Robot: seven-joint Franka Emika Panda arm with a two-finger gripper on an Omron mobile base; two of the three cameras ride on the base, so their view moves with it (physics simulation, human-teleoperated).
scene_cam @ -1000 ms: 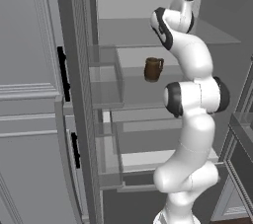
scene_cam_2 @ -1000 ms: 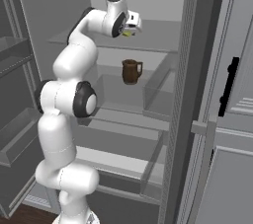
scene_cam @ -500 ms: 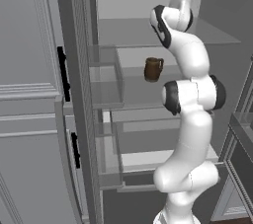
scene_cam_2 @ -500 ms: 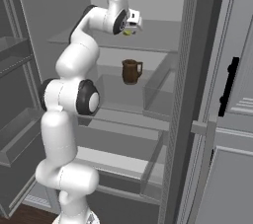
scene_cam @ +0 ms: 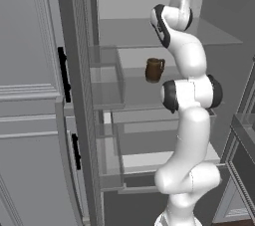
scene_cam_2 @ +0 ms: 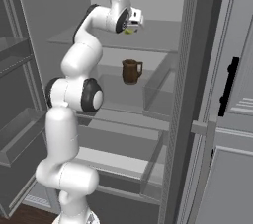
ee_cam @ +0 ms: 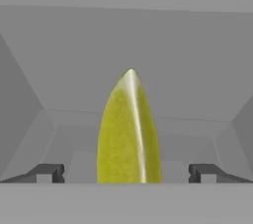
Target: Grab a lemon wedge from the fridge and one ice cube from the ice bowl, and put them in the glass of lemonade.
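The fridge [scene_cam_2: 163, 45] stands open, and my arm reaches onto its upper shelf [scene_cam: 124, 33]. A yellow-green lemon wedge [ee_cam: 129, 134] lies flat on that shelf, just below the hand. My gripper [ee_cam: 127, 172] is open, with one dark fingertip [ee_cam: 47, 172] on each side of the wedge and a clear gap to both. From the right base view the wedge [scene_cam_2: 129, 31] sits just under the gripper [scene_cam_2: 132, 25]. The ice bowl, ice cube and glass of lemonade are out of view.
A brown handled mug [scene_cam_2: 131, 71] sits on the shelf below the wedge, also seen as mug [scene_cam: 154, 69]. The open door's bins [scene_cam: 107, 85] stand to the arm's left. Light grey panelled cabinets [scene_cam: 30, 95] flank the fridge. Lower glass shelves and a drawer lie beneath.
The hand has edged slightly further in over the upper shelf toward the wedge. The jaws have stayed open and the mug has not moved.
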